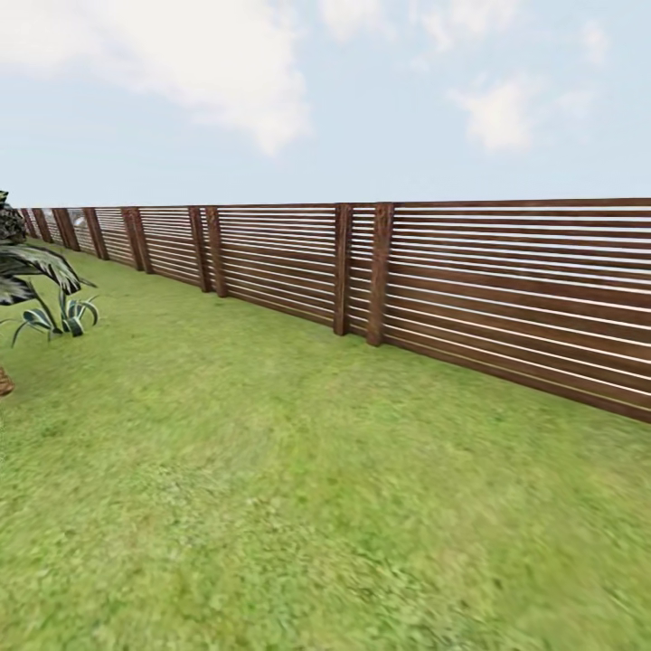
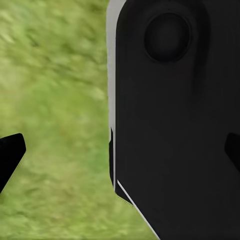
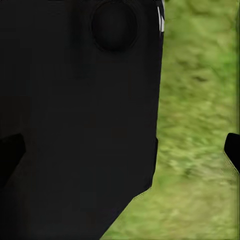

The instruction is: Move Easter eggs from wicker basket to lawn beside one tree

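The lawn [image 1: 298,506] of the garden spreads wide and green ahead of me in the head view. The Easter eggs and the wicker basket are out of view, and the tree is partly in view at the left edge. My left gripper [image 2: 120,155] is open, one dark fingertip [image 2: 11,155] at each side of its wrist view, with grass [image 2: 55,100] and a black part of my own body [image 2: 175,125] beyond. My right gripper [image 3: 120,150] is open too, its fingertips [image 3: 232,150] far apart over grass [image 3: 200,125], with nothing held between them.
A brown horizontal-slat fence [image 1: 506,298] runs from far left to near right across the lawn's back. At the left edge stand a large-leafed plant [image 1: 32,267], a small spiky plant [image 1: 70,316] and a brown trunk base [image 1: 4,382].
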You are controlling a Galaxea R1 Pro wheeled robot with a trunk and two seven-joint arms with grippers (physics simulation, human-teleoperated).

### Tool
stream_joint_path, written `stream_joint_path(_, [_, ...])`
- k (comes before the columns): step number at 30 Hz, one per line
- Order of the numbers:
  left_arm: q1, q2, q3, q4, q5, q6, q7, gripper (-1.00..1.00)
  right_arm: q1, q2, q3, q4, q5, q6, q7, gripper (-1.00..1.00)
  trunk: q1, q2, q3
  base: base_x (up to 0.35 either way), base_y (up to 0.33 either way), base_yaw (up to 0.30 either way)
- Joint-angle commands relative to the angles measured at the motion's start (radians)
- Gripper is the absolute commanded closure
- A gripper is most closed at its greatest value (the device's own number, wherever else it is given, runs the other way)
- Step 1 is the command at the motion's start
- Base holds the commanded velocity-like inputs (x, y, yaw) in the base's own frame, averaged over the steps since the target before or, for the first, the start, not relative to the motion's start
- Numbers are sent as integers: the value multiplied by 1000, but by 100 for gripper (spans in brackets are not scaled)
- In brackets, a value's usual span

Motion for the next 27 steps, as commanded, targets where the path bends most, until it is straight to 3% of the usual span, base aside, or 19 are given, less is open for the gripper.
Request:
stream_joint_path(1, [0, 0, 0, -1, 0, 1, -1, -100, 0, 0, 0, 0, 0, 0, 2, -100, 1, 0, -1, 334, 0, 106])
stream_joint_path(8, [0, 0, 0, -1, 0, 1, -1, -100, 0, 0, 0, 0, 0, 0, 2, -100, 1, 0, -1, 334, 0, 168])
stream_joint_path(27, [0, 0, 0, -2, 0, 1, -1, -100, 0, 0, 1, 0, 0, 1, 3, -100, 1, 0, -1, 334, 0, 7])
